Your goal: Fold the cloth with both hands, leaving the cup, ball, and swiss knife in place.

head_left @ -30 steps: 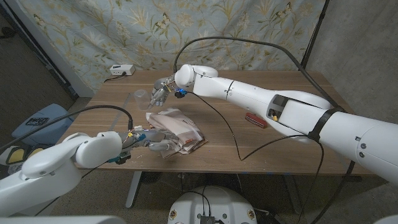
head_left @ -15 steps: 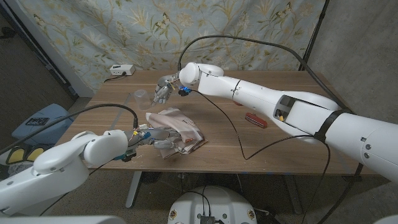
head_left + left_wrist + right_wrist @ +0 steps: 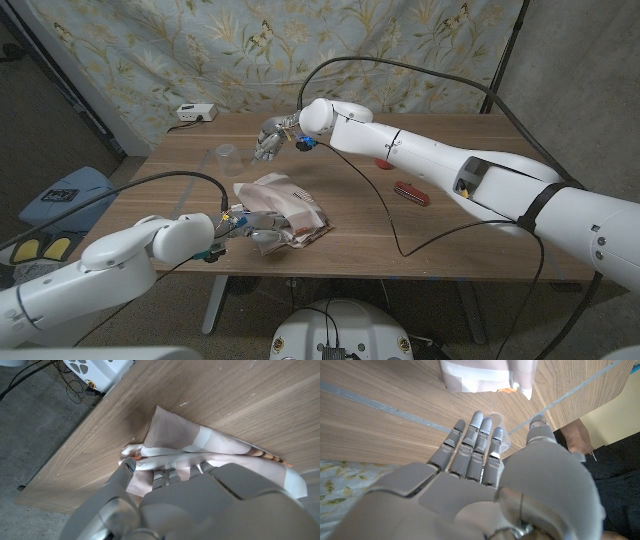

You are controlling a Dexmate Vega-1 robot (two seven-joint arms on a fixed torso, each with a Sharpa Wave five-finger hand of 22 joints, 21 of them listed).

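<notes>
Left hand (image 3: pixel 250 228) presses on the cloth (image 3: pixel 285 208) near the table's front edge, grip unclear. Right hand (image 3: pixel 270 140) hovers open and empty beyond it, beside the cup (image 3: pixel 226 158) — bring it down wide of the cup.

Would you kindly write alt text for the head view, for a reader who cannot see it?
A folded cloth lies near the front edge of a wooden table, with the left robot hand on its near side. The right robot hand hovers, fingers apart, farther back beside a clear cup; a red swiss knife lies to the right.
</notes>
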